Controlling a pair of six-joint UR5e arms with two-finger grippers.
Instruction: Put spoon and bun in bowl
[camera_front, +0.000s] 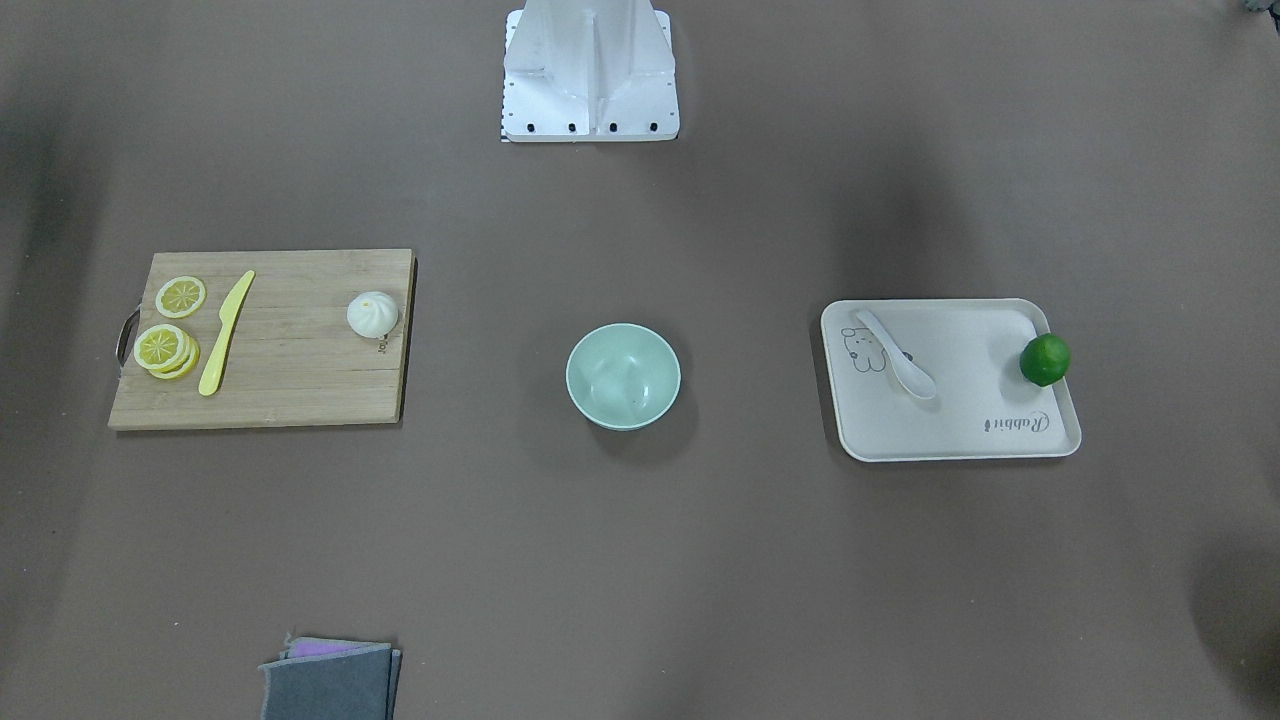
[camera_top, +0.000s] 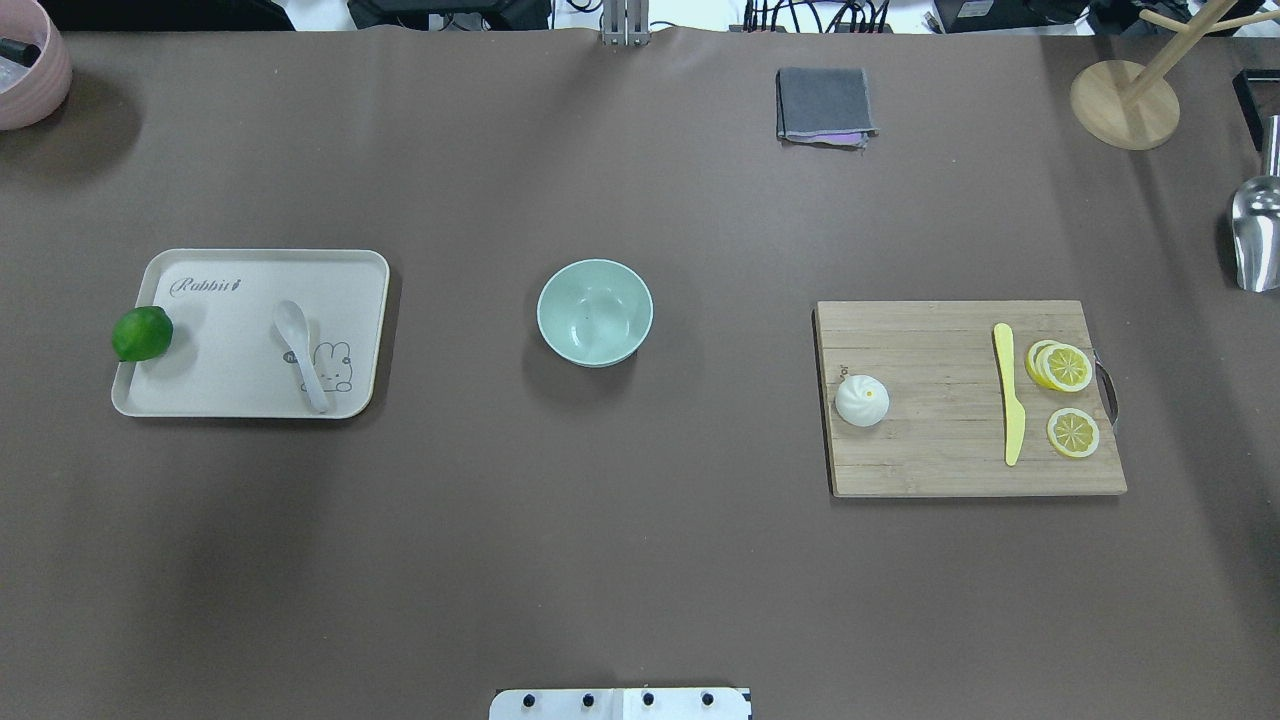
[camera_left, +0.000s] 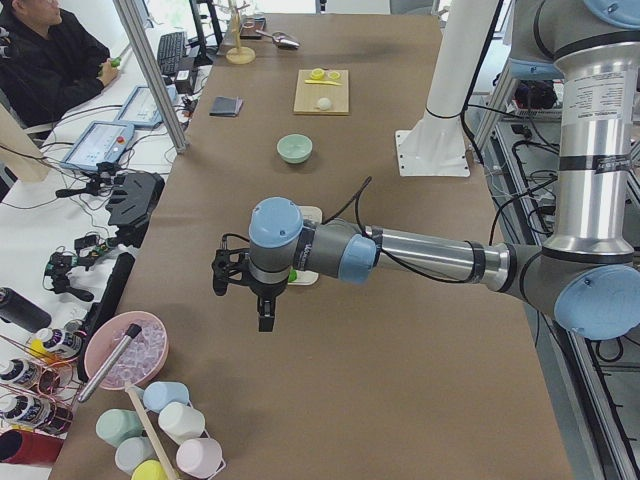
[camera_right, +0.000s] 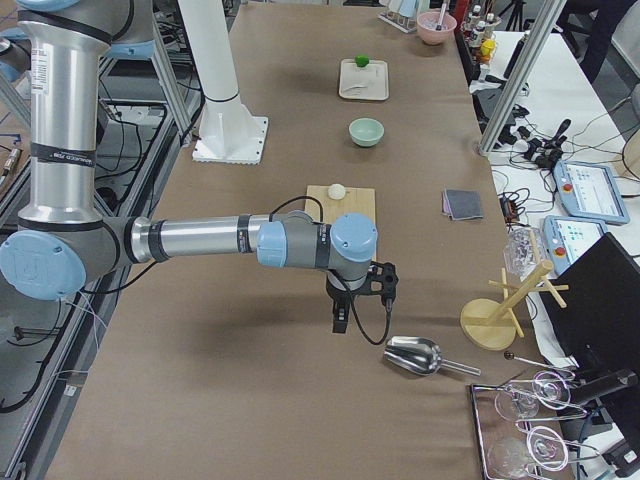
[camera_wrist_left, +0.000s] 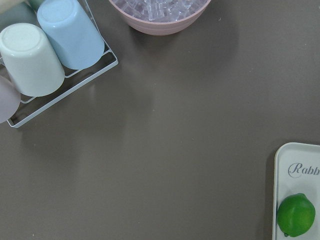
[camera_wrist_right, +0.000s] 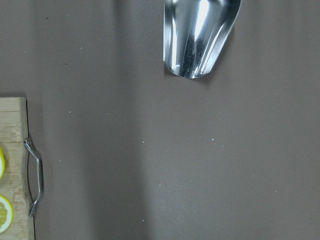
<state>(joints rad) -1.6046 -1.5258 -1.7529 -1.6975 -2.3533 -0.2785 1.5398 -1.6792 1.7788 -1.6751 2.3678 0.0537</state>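
Brown table (camera_top: 640, 560) below: spoon (camera_top: 300, 350) lies on the cream tray (camera_top: 220, 400) at left, mint bowl (camera_top: 570, 300) sits centre, bun (camera_top: 862, 400) on the cutting board (camera_top: 950, 460) right. My left gripper (camera_left: 265, 318) and right gripper (camera_right: 340, 318) hover outboard; their fingers' spacing, I can't tell.

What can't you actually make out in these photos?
Tray: mostly hidden behind the left arm in the left-side view.
Metal scoop: cut by the overhead view's right edge.
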